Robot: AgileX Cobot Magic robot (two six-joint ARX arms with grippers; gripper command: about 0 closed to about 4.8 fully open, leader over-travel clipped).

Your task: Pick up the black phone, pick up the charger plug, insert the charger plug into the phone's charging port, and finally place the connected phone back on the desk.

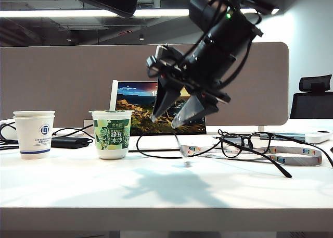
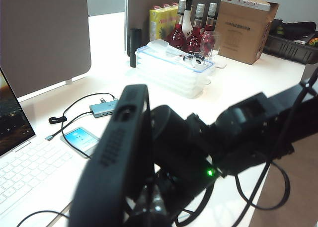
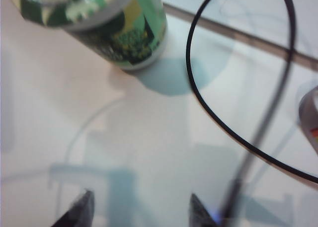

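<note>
- A phone (image 2: 82,139) with its screen lit lies flat on the desk (image 2: 238,83), just beside the laptop (image 2: 30,167).
- Black charger cable (image 3: 188,55) loops on the desk near the green cup (image 3: 124,33); I can't make out its plug.
- Right gripper (image 1: 164,122) hangs over the desk in front of the laptop, jaws apart, empty.
- Left gripper (image 2: 119,157) is closed.
</note>
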